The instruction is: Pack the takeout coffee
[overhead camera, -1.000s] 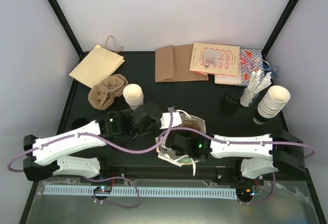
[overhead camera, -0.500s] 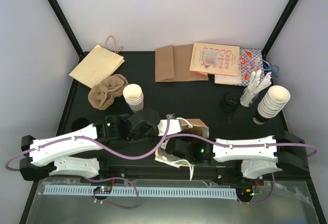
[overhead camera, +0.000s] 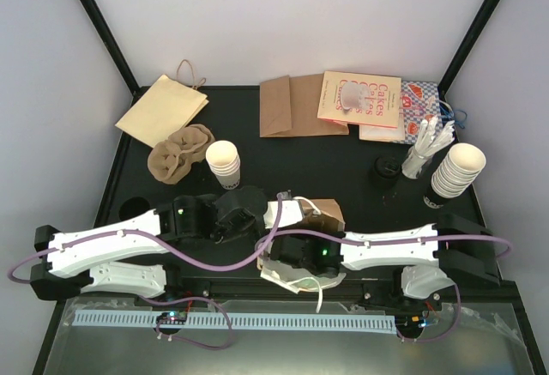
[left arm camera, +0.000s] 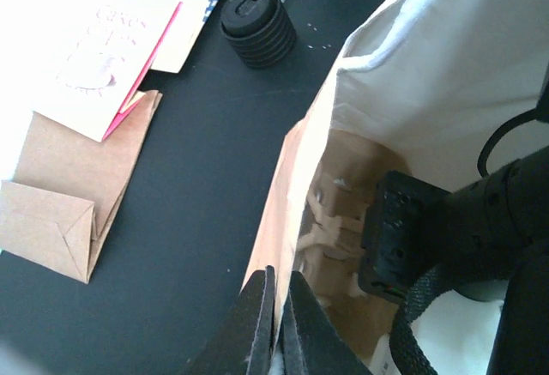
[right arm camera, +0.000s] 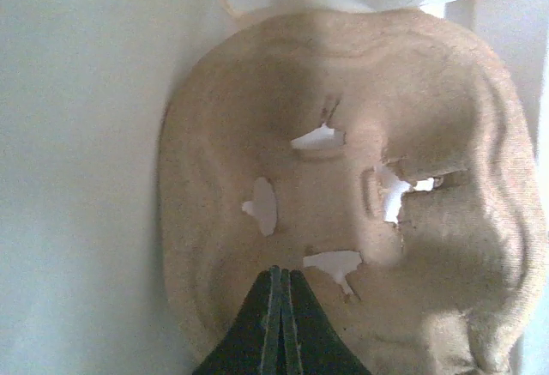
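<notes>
Your left fingers (left arm camera: 256,328) are pinched shut on the rim of the paper bag (left arm camera: 412,66). Your right fingers (right arm camera: 300,328), also shut, sit at the pulp tray (right arm camera: 283,135) inside it. The right arm has pushed deeper and the bag has slid nearer. The takeout coffee still stands on the table, so it isn't packed yet.

paper bag (left arm camera: 429,66): open, pulp tray (left arm camera: 334,220) sitting inside
left gripper (left arm camera: 279,323): clamped on its rim
right arm (left arm camera: 463,220): down inside it
</notes>
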